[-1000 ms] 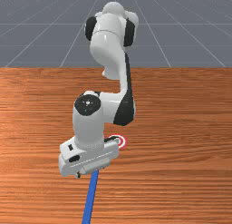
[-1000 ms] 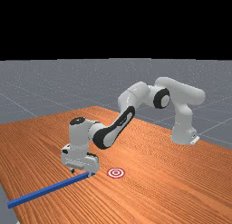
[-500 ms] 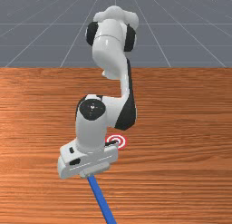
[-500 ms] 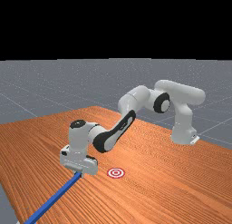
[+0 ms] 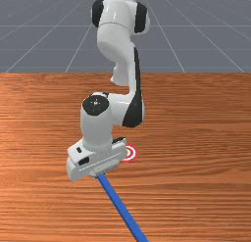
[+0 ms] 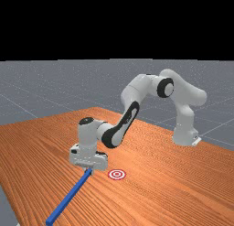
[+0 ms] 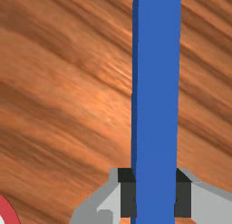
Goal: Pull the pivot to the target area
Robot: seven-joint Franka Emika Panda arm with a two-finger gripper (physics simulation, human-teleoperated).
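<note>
In the far view my gripper holds one end of a long blue bar, just left of the red and white ringed target. The wrist view has the gripper shut on the blue bar, a dark pad against each side. In the front view the bar slants from under the hand down to the right, and the hand partly covers the target. A curve of the target's red ring shows beside one finger in the wrist view.
The wooden table surrounds the bar and target. In the far view, the bar's free end lies toward the table's near left edge. The arm's forearm reaches above the table from its base.
The hand, holding the bar, has shifted back toward the arm's base, rightward in the far view. The bar's free end has swung to the front view's right.
</note>
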